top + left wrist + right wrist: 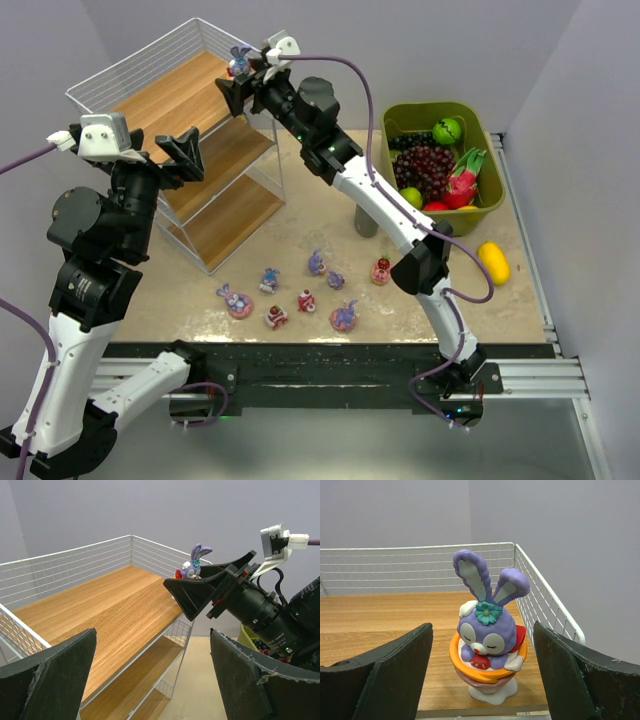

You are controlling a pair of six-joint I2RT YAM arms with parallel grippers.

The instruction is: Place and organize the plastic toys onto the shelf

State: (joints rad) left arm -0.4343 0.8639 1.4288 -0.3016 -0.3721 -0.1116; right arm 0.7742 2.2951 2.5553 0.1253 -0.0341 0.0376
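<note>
Standing wide open on either side of a purple bunny figurine (487, 635), the right gripper (481, 630) is pictured clear of the toy, which is set upright at a corner of the shelf's (175, 100) top board. The left gripper (185, 152) is held wide and empty beside the shelf. Other plastic toys (306, 298) are scattered across the desk (400, 320).

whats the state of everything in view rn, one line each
bunny toy: upright on the top board of the shelf, clear of both jaws
right gripper: open, either side of the bunny
left gripper: open, holding nothing, beside the shelf
other toys: loose on the table
green bin: holds fake fruit
lemon: on the table beside the bin
</note>
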